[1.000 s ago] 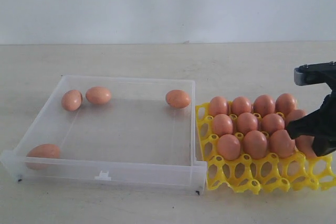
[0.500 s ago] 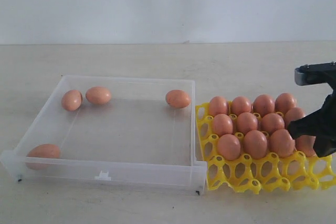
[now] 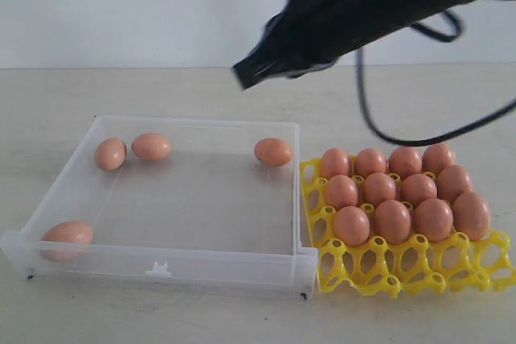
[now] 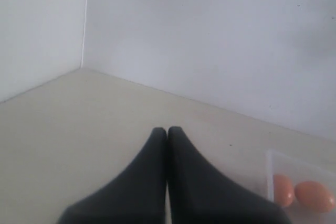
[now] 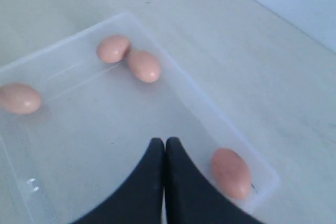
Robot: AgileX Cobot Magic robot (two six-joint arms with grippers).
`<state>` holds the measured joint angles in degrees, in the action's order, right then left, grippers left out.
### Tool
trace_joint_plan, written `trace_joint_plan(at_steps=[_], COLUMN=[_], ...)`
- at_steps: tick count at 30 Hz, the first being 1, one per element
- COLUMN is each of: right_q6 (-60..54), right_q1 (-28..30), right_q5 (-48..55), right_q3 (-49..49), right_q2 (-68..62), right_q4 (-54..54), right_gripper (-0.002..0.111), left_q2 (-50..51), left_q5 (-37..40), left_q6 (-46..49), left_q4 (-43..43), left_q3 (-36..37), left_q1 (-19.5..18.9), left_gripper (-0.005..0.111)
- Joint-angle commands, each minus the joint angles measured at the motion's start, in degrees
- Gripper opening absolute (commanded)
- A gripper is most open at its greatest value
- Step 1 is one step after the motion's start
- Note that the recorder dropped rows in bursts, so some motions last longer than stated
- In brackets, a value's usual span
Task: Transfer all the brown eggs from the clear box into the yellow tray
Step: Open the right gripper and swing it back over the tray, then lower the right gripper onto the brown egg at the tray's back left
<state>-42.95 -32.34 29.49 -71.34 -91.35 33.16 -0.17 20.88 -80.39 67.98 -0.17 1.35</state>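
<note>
Brown smooth oval eggs (image 3: 273, 151) look brittle, slippery; pinch softly across the middle. One sits at 1 o'clock in the clear plastic box (image 3: 201, 207). Left gripper (image 4: 167, 129) and right gripper (image 3: 240, 75) closed, empty.

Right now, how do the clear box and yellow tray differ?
The clear box is see-through and flat-floored; the yellow tray is a lattice of cups. The box is wider than the tray. The box holds four scattered brown eggs; the tray, packed rows. Both sit on the table.
</note>
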Motion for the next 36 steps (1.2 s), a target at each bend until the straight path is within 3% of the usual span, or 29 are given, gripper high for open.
trace_joint_plan(at_steps=[1, 6, 8, 12, 14, 21, 26, 36], right_q6=[-2.9, 0.6, 0.5, -2.0, -1.7, 6.0, 9.1, 7.0], right_q1=[-5.4, -6.9, -7.7, -10.2, -11.1, -13.5, -13.5, -13.5], right_q5=[4.5, 10.4, 11.1, 7.1, 6.7, 5.4, 4.8, -1.5], right_q3=[-12.2, -25.8, -30.8, -38.2, -41.5, -45.9, -45.9, -45.9], right_q2=[-17.0, -28.5, -31.8, -37.7, -40.6, -47.3, -48.8, -49.2], right_q4=[-3.4, -3.4, -3.6, -4.9, -7.3, -25.2, -31.3, -32.5], right_gripper=[0.000, 0.003, 0.014, 0.049, 0.057, 0.058, 0.058, 0.058], left_q2=[0.2, 0.2, 0.2, 0.2, 0.2, 0.2, 0.2, 0.2], left_q5=[-0.2, -0.2, -0.2, 0.5, 1.3, 2.0, 1.8, 1.3], left_q6=[-0.7, -0.7, -0.7, -0.2, 0.4, 0.4, 0.5, 0.6], left_q4=[-5.6, -6.7, -7.2, -9.5, -9.6, -10.0, -10.0, -7.6], left_q3=[0.1, 0.2, 0.2, 0.2, 0.2, 0.2, 0.2, 0.2], left_q1=[0.4, 0.4, 0.4, 0.4, 0.4, 0.4, 0.4, 0.4], left_gripper=[-0.004, -0.004, -0.004, -0.004, -0.004, -0.004, -0.004, -0.004])
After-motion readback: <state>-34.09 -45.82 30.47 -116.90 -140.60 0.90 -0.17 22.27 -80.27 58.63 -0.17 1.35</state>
